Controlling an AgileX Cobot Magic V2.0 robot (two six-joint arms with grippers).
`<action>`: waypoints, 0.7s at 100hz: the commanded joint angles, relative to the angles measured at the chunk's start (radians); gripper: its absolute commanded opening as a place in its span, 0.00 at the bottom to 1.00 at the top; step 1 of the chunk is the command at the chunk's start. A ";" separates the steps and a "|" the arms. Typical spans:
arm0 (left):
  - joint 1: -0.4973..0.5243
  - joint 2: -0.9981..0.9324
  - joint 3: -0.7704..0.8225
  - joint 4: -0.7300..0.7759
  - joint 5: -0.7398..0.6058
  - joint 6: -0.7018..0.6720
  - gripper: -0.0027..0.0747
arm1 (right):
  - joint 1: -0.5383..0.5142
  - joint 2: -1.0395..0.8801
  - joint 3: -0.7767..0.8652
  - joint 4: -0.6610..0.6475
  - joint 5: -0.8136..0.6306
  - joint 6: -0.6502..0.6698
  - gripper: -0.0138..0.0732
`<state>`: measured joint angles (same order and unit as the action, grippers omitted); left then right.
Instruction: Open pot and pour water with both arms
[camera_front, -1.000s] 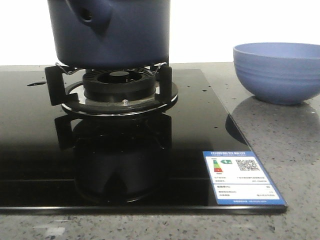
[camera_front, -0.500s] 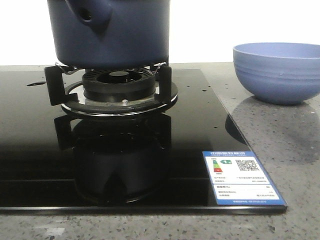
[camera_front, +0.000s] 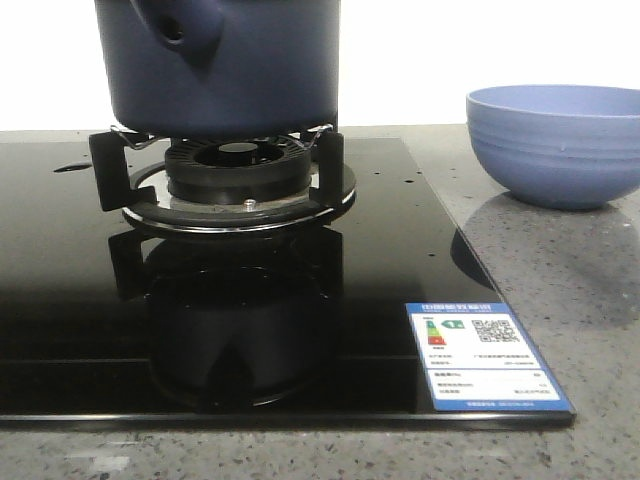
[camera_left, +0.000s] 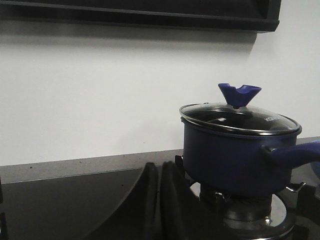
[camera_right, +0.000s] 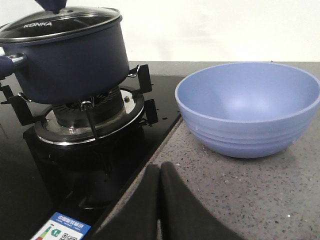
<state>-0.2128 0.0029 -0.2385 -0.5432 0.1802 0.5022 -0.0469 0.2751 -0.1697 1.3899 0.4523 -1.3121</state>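
The dark navy pot (camera_front: 225, 65) stands on the burner grate (camera_front: 235, 180) of a black glass stove. Its glass lid (camera_left: 239, 116) with a blue knob (camera_left: 239, 93) sits closed on it, and its handle (camera_left: 295, 154) points to the front. The pot also shows in the right wrist view (camera_right: 65, 55). My left gripper (camera_left: 159, 170) is shut and empty, low over the stove, short of the pot. My right gripper (camera_right: 160, 172) is shut and empty, over the counter edge in front of the light-blue bowl (camera_right: 249, 112). Neither gripper shows in the front view.
The light-blue ribbed bowl (camera_front: 555, 143) stands on the grey speckled counter (camera_front: 580, 290) to the right of the stove. A blue-and-white energy label (camera_front: 485, 355) sticks on the stove's front right corner. A white wall runs behind.
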 joint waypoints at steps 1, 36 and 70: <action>0.003 0.011 -0.027 -0.017 -0.058 -0.006 0.01 | -0.005 0.004 -0.025 0.036 -0.016 -0.012 0.09; 0.003 0.011 -0.019 0.092 -0.052 -0.028 0.01 | -0.005 0.004 -0.025 0.036 -0.016 -0.012 0.09; 0.012 0.013 0.185 0.460 -0.142 -0.526 0.01 | -0.005 0.004 -0.025 0.036 -0.016 -0.012 0.09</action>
<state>-0.2087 0.0029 -0.0718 -0.0694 0.1248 0.0133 -0.0469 0.2751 -0.1697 1.3908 0.4500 -1.3121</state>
